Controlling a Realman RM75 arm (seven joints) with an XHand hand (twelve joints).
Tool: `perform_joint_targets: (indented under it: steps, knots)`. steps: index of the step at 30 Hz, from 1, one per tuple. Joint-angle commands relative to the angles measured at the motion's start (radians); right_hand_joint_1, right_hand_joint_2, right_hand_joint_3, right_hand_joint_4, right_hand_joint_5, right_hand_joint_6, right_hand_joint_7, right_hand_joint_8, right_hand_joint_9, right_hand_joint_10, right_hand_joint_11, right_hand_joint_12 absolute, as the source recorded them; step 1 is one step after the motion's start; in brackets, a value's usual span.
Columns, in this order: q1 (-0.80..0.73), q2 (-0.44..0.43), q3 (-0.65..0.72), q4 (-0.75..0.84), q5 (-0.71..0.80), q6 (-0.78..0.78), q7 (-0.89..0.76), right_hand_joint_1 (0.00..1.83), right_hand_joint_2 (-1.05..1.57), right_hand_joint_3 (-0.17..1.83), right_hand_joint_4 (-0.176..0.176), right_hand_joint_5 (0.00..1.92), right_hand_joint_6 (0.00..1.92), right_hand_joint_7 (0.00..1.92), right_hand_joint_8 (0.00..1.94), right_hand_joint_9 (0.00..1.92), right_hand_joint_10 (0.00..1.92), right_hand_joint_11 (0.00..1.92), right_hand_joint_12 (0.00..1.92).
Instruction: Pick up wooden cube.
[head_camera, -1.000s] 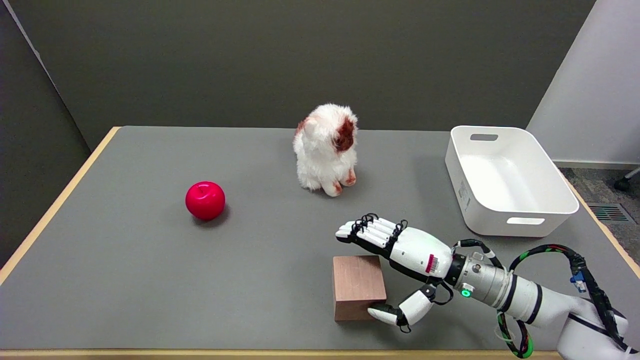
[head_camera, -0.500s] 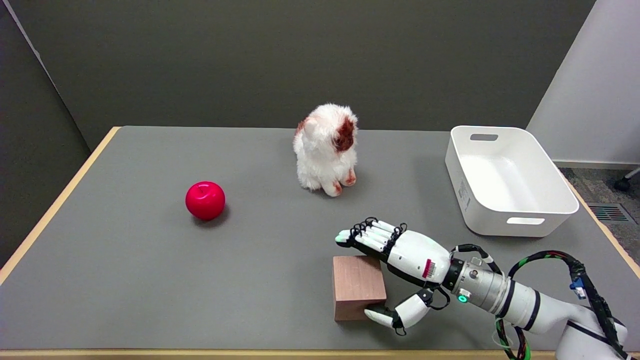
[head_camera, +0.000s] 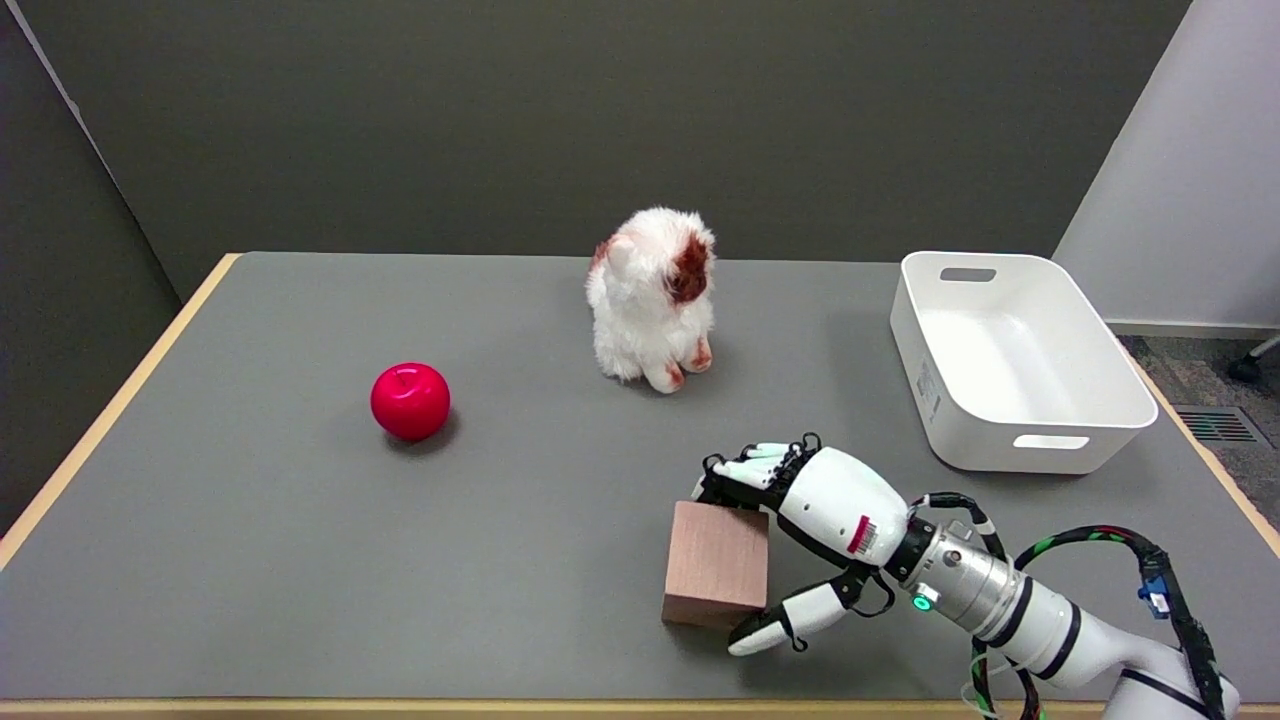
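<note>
The wooden cube sits near the table's front edge, right of centre, tipped a little with its near edge barely off the grey surface. My right hand reaches in from the lower right and grips it. The fingers curl over the cube's far top edge, and the thumb presses against its near right lower corner. The cube's right face is turned out of view.
A red apple lies to the left at mid-table. A white and brown plush toy sits behind the cube, further back. A white plastic bin stands at the right. The grey table has a wooden rim.
The fingers went from stretched flat above the cube to curled down over its far edge. The thumb closed in underneath, and the cube has tilted and shifted slightly.
</note>
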Motion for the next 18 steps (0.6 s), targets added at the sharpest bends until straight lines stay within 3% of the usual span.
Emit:
perform_joint_targets:
  steps: [1,11,18]
  knots:
    - [0.055,-0.018,-0.056,-0.066,0.194,0.064,-0.192,1.2,1.22,0.09,-0.176,0.52,1.52,0.88,1.33,0.78,1.31,0.62,1.69]
    - [0.116,0.008,-0.029,-0.064,0.274,0.032,-0.192,1.19,1.23,0.09,-0.176,0.52,1.47,0.86,1.4,0.82,1.33,0.67,1.69]
    - [0.15,0.02,0.133,-0.035,0.355,0.028,-0.199,1.19,1.23,0.1,-0.176,0.52,1.47,0.87,1.4,0.82,1.33,0.67,1.69]
